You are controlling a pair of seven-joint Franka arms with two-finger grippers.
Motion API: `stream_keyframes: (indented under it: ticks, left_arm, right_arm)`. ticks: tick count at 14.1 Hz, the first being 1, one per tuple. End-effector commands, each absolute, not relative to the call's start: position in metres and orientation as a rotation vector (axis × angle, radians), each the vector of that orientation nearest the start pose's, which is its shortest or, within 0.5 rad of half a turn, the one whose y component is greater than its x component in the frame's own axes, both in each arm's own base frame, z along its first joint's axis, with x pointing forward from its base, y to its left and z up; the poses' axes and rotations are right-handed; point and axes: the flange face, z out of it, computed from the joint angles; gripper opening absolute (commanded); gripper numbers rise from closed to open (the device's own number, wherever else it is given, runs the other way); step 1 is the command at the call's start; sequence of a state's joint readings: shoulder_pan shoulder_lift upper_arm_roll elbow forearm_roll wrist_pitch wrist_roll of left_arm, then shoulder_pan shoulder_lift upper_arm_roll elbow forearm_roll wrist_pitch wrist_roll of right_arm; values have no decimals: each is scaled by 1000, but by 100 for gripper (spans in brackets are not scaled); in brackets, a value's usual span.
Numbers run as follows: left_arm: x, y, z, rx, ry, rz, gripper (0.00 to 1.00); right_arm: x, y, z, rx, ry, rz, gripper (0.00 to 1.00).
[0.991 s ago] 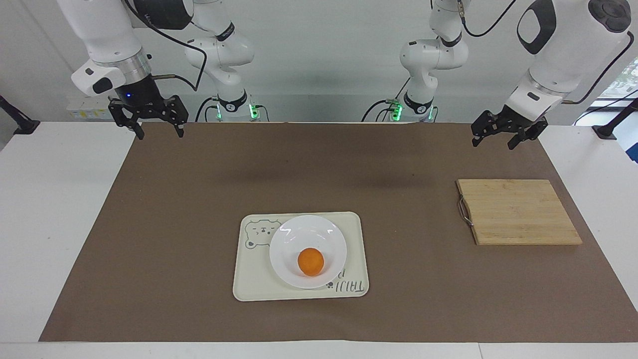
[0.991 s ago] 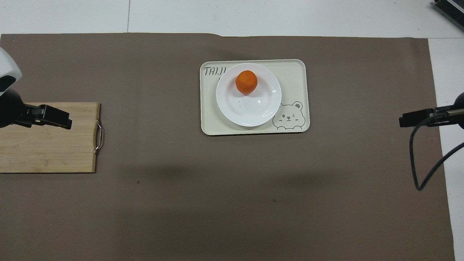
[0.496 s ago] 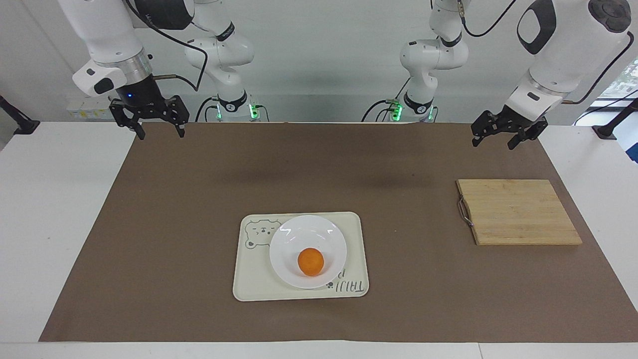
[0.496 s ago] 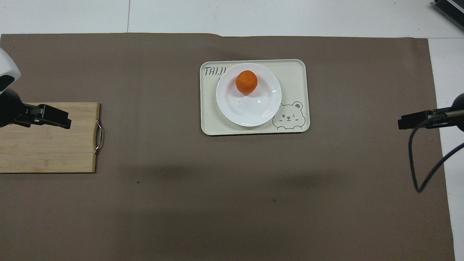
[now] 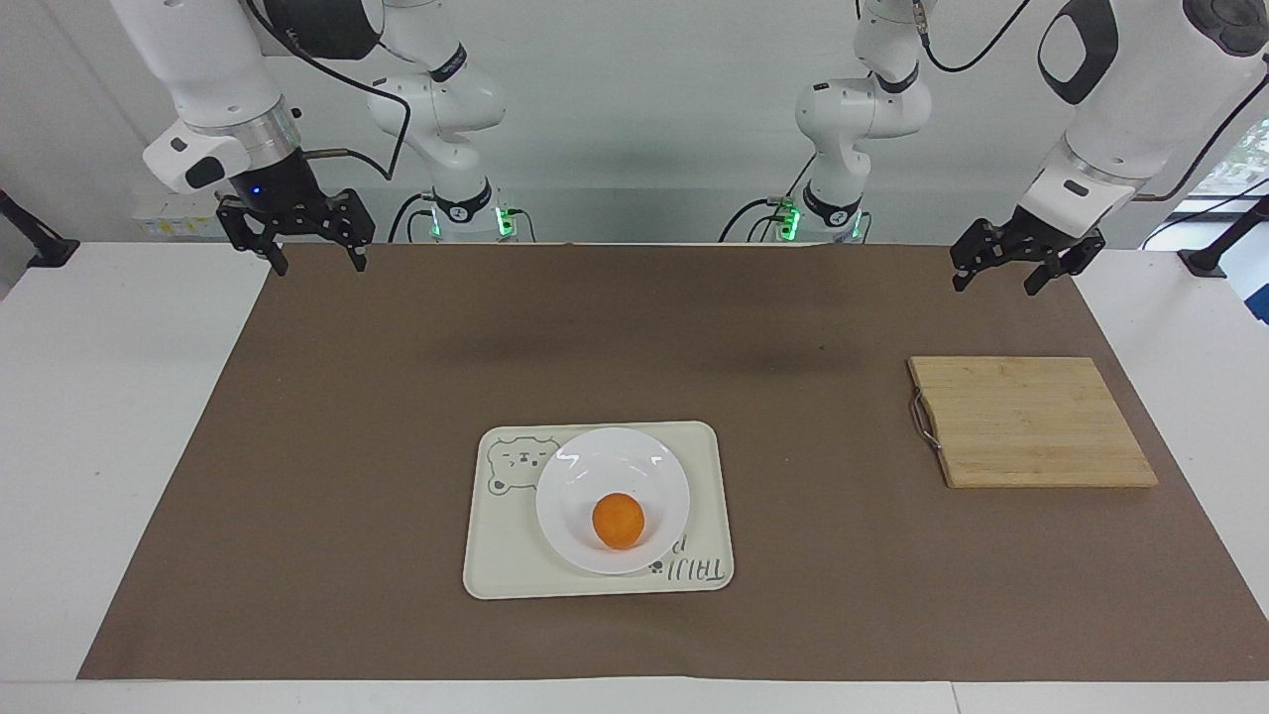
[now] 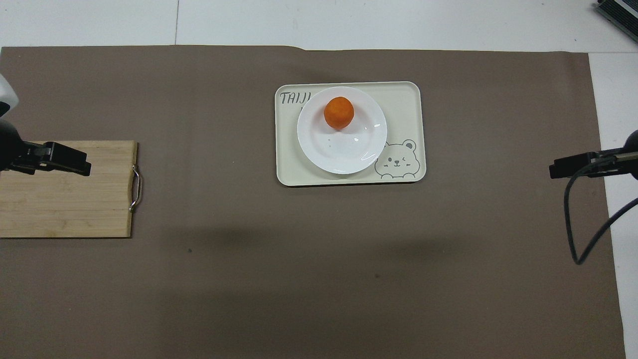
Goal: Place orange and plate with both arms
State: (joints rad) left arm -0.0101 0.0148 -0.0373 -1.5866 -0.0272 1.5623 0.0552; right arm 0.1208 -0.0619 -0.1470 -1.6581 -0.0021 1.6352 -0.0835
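Note:
The orange [image 5: 619, 521] lies in the white plate [image 5: 580, 486], and the plate sits on a cream bear-print tray [image 5: 496, 555] in the middle of the mat. They also show in the overhead view: the orange [image 6: 339, 112], the plate [image 6: 344, 149], the tray [image 6: 403, 104]. My left gripper [image 5: 996, 280] hangs open and empty, raised over the mat's edge by the robots at the left arm's end; in the overhead view [image 6: 75, 166] it lies over the wooden board. My right gripper [image 5: 315, 266] hangs open and empty over the mat's edge at the right arm's end, also in the overhead view [image 6: 560, 168].
A wooden cutting board [image 5: 1031, 421] with a metal handle lies toward the left arm's end of the table, also in the overhead view [image 6: 65, 209]. A brown mat [image 5: 397, 397] covers most of the white table. A black cable [image 6: 573, 219] hangs by the right gripper.
My left gripper has shifted very slightly toward its own end of the table. The right gripper has barely shifted. The orange, plate and tray have not moved.

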Motion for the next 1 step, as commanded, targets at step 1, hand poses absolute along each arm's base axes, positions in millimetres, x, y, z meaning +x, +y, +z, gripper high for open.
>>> stream_keyframes:
  ticks: [1]
  left_arm:
    - [555,-27,616,-3144,155,65,100]
  right_arm:
    - [540,-21,624,-3150,-110,-42,100]
